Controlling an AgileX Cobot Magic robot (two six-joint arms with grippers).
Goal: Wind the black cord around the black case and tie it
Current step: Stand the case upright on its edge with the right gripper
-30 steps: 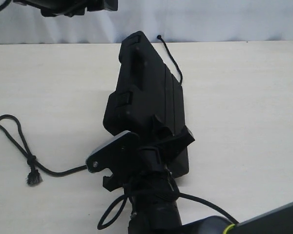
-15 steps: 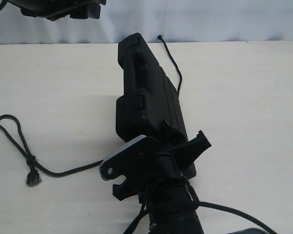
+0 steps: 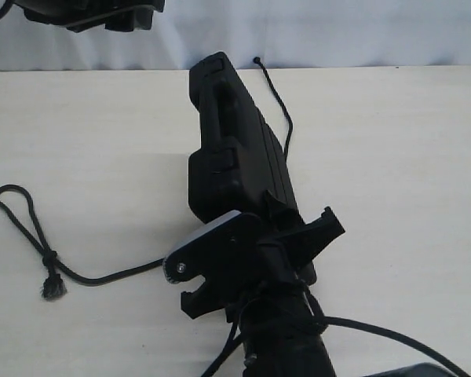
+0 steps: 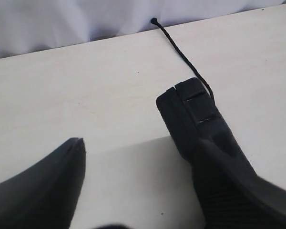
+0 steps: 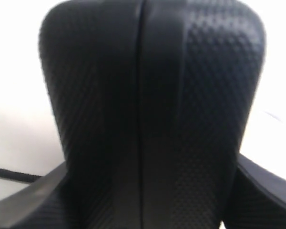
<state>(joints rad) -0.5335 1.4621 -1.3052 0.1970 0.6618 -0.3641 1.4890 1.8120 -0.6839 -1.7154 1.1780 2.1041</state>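
The black case [image 3: 235, 149] stands tilted up on one long edge in the middle of the table. My right gripper [image 3: 271, 236] is shut on its near end, and the textured shell [image 5: 152, 119] fills the space between the two fingers [image 5: 24, 205]. The black cord [image 3: 102, 276] runs from under the case to a knotted loop [image 3: 20, 212] and a frayed tip [image 3: 53, 289] on the left. Its knobbed tip [image 3: 256, 60] lies beyond the case's far end. My left gripper [image 4: 138, 167] hovers open and empty beside the case's far end [image 4: 186, 109], near the cord [image 4: 181, 52].
The table [image 3: 408, 157] is pale and ends at a white backdrop [image 3: 337, 31]. A glossy robot cable [image 3: 392, 338] trails from the right arm at the near edge. The left arm [image 3: 94, 12] hangs over the far left corner.
The right gripper has swung right and turned the case further onto its edge, straightening it. The left arm has drifted slightly left at the top. The cord's loop has stayed put.
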